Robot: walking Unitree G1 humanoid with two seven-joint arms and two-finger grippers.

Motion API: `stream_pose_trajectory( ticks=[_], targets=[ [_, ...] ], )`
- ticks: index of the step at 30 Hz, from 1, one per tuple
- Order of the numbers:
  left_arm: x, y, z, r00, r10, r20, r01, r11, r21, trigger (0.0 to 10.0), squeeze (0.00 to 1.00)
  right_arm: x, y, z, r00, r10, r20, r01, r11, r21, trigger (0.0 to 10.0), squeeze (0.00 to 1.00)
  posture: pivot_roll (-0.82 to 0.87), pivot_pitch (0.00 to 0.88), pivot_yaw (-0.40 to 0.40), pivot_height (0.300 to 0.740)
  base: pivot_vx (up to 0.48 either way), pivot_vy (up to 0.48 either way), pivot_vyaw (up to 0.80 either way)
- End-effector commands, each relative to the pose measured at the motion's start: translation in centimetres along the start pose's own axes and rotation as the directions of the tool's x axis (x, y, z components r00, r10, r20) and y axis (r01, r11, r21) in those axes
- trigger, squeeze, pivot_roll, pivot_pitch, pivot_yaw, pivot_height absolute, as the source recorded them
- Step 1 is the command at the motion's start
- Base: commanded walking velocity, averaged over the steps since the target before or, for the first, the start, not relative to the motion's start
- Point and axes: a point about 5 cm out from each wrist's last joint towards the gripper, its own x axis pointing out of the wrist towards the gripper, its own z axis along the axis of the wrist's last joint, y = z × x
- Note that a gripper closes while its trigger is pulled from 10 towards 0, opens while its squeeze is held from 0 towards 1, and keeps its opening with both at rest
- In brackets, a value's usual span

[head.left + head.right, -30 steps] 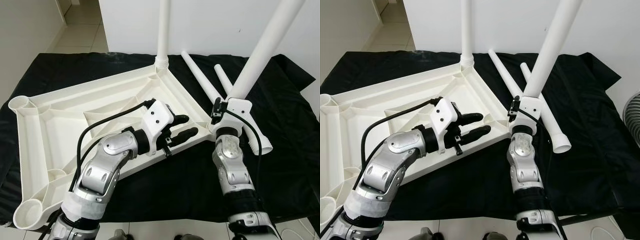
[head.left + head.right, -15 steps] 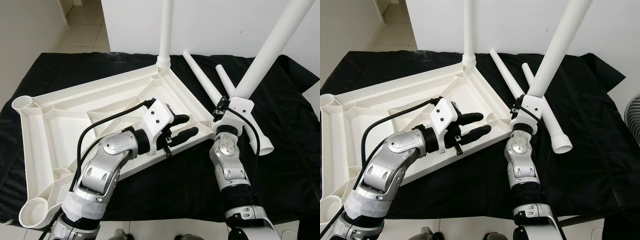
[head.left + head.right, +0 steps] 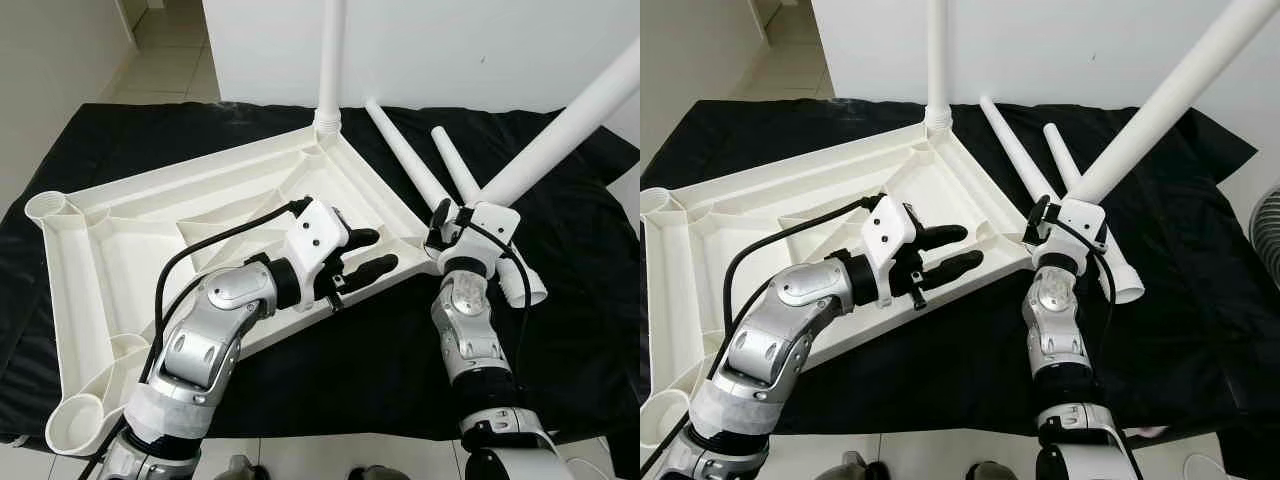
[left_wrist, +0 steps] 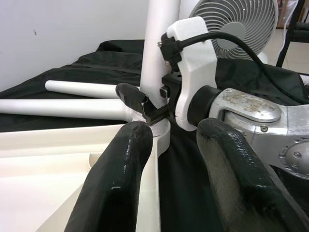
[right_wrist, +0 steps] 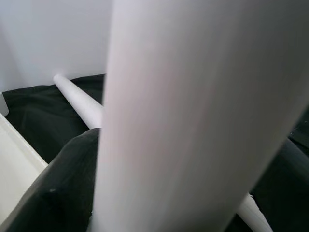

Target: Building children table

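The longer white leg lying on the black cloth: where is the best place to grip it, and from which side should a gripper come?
Grip the longer loose leg near its middle, coming from above with the fingers across its width. It lies flat on the black cloth, and its near end is hidden behind the right gripper holding the tilted leg.

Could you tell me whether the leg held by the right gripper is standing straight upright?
No, the leg in the right gripper leans steeply away from the tabletop.
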Motion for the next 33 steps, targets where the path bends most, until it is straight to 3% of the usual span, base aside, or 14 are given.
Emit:
stream_pose_trajectory(
  ticks=[1,2,3,9,13,15,16,17,18,19,25,27,32,33],
  targets=[
    [0.1,0.2,-0.2,0.998,0.066,0.0,-0.066,0.998,0.003,10.0,0.0,-0.5,-1.1,-2.1,0.995,-0.031,-0.1,0.028,0.999,-0.035,10.0,0.1,-0.12,0.076,0.032,0.74,0.0,0.0,0.0],
    [0.1,0.2,-0.2,0.998,0.066,0.0,-0.066,0.998,0.003,10.0,0.0,-0.5,-1.1,-2.1,0.995,-0.031,-0.1,0.028,0.999,-0.035,10.0,0.1,-0.12,0.076,0.032,0.74,0.0,0.0,0.0],
    [0.1,0.2,-0.2,0.998,0.065,0.0,-0.065,0.998,0.004,10.0,0.0,-0.4,-1.0,-2.1,0.995,-0.016,-0.096,0.012,0.999,-0.037,10.0,0.0,-0.12,0.076,0.032,0.74,0.0,0.0,0.0],
    [0.1,0.2,-0.1,0.998,0.065,0.002,-0.065,0.998,0.005,10.0,0.0,-0.3,-0.3,-1.8,0.995,0.077,-0.063,-0.08,0.996,-0.041,10.0,0.0,-0.12,0.07,0.031,0.74,0.0,0.0,0.0],
    [0.1,0.2,-0.1,0.998,0.065,0.003,-0.065,0.998,0.006,10.0,0.0,-0.2,-0.1,-1.7,0.966,0.255,-0.041,-0.257,0.966,-0.036,10.0,0.0,-0.12,0.063,0.034,0.74,0.0,0.0,0.0],
    [0.1,0.2,-0.1,0.998,0.064,0.003,-0.064,0.998,0.006,10.0,0.0,-0.1,-0.2,-1.6,0.953,0.301,-0.037,-0.303,0.952,-0.042,9.1,0.0,-0.12,0.063,0.034,0.74,0.0,0.0,0.0],
    [0.2,0.2,-0.1,0.998,0.062,0.004,-0.062,0.998,0.007,10.0,0.0,0.1,-0.6,-1.6,0.932,0.361,-0.04,-0.363,0.93,-0.054,3.1,0.0,-0.12,0.059,0.037,0.74,0.0,0.0,0.0],
    [0.2,0.2,-0.1,0.998,0.062,0.004,-0.062,0.998,0.007,10.0,0.0,0.1,-0.6,-1.6,0.932,0.361,-0.04,-0.363,0.93,-0.054,3.1,0.0,-0.12,0.059,0.037,0.74,0.0,0.0,0.0],
    [0.2,0.2,-0.1,0.998,0.061,0.004,-0.061,0.998,0.008,10.0,0.0,0.4,-1.2,-1.5,0.913,0.407,-0.038,-0.408,0.91,-0.075,1.0,0.0,-0.12,0.059,0.037,0.74,0.0,0.0,0.0],
    [0.2,0.2,-0.1,0.998,0.06,0.004,-0.06,0.998,0.008,10.0,0.0,0.6,-1.6,-1.4,0.899,0.437,-0.036,-0.438,0.894,-0.092,0.0,0.0,-0.12,0.059,0.037,0.74,0.0,0.0,0.0],
    [0.3,0.2,-0.1,0.998,0.055,0.006,-0.055,0.998,0.007,10.0,0.0,1.5,-2.8,-0.4,0.83,0.556,-0.033,-0.554,0.818,-0.152,0.0,0.0,-0.13,0.058,0.047,0.74,0.0,0.0,0.0],
    [0.3,0.2,-0.1,0.998,0.055,0.006,-0.055,0.998,0.007,10.0,0.0,1.5,-2.8,-0.4,0.83,0.556,-0.033,-0.554,0.818,-0.152,0.0,0.0,-0.13,0.058,0.047,0.74,0.0,0.0,0.0],
    [0.4,0.2,0.0,0.999,0.052,0.01,-0.052,0.999,0.007,10.0,0.0,2.3,-3.3,0.6,0.711,0.698,-0.085,-0.697,0.685,-0.21,0.0,0.0,-0.13,0.063,0.05,0.74,0.0,0.0,0.0],
    [0.4,0.2,0.0,0.999,0.052,0.01,-0.052,0.999,0.007,10.0,0.0,2.3,-3.3,0.6,0.711,0.698,-0.085,-0.697,0.685,-0.21,0.0,0.0,-0.13,0.063,0.05,0.74,0.0,0.0,0.0]
  ],
)
